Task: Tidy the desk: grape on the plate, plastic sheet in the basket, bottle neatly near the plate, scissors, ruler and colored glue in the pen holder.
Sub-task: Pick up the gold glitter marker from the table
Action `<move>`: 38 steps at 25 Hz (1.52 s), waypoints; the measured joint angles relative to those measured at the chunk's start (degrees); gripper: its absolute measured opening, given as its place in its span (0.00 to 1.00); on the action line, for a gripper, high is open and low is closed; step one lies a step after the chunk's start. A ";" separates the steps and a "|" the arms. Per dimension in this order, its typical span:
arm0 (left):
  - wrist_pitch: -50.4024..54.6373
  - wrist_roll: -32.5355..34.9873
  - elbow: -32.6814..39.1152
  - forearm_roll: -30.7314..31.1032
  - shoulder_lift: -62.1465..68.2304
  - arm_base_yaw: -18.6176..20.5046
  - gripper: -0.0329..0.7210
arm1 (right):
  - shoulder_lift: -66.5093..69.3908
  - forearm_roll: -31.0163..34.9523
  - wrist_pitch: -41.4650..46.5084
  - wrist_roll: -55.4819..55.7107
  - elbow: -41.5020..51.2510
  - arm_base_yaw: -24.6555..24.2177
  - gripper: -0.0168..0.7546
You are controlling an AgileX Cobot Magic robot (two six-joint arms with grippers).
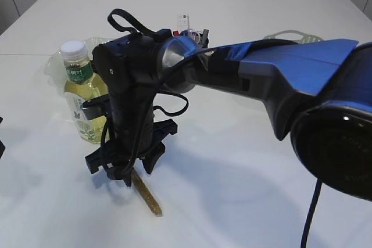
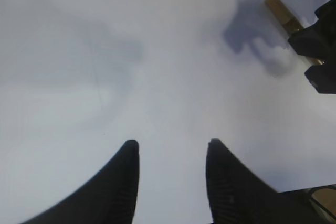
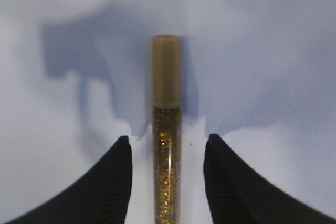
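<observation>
**Right gripper straddles the gold glitter glue on a white desk**

The white table (image 1: pixel 244 161) fills the scene, with pale wall panels behind its far edge. At the left stands an upright bottle (image 1: pixel 81 88) of yellow drink, white cap on, in front of a clear plastic container (image 1: pixel 55 62) whose contents cannot be told. Behind the arm, a pen holder (image 1: pixel 192 30) shows a few items sticking up, too hidden to name. Far right, a pale green basket (image 1: pixel 293 37) peeks over the blue arm.

The left gripper (image 2: pixel 170 150) hangs over bare tabletop, fingers parted midway, holding nothing. The right gripper (image 3: pixel 168 148) points down at the colored glue (image 3: pixel 167 129), a gold glitter tube lying flat between its half-spread fingers, with gaps on both sides. The table's front right stretch lies open.
</observation>
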 joint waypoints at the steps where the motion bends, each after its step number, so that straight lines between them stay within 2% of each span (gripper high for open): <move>1: 0.00 0.00 0.00 0.00 0.00 0.00 0.45 | 0.10 0.00 0.00 0.10 0.00 0.00 0.50; 14: 0.00 0.00 0.00 0.00 0.00 0.00 0.45 | 2.25 0.11 -0.24 1.14 -0.10 0.00 0.49; 17: 0.00 0.00 0.00 0.00 0.00 0.00 0.45 | 2.25 0.11 -0.24 1.17 -0.10 0.00 0.40; 20: 0.00 0.00 0.00 0.00 0.00 0.00 0.45 | 2.35 0.11 -0.24 1.26 -0.10 0.00 0.24; 23: 0.00 0.00 0.00 0.10 0.00 0.00 0.45 | 2.35 0.11 -0.24 1.26 -0.10 0.00 0.19; 31: 0.00 0.00 0.00 0.10 0.00 0.00 0.45 | 2.16 2.11 -0.41 -0.12 -1.28 -0.23 0.17; 38: 0.00 0.00 0.00 0.10 0.00 0.00 0.45 | -3.06 7.89 -0.39 -3.40 -1.41 -4.81 0.17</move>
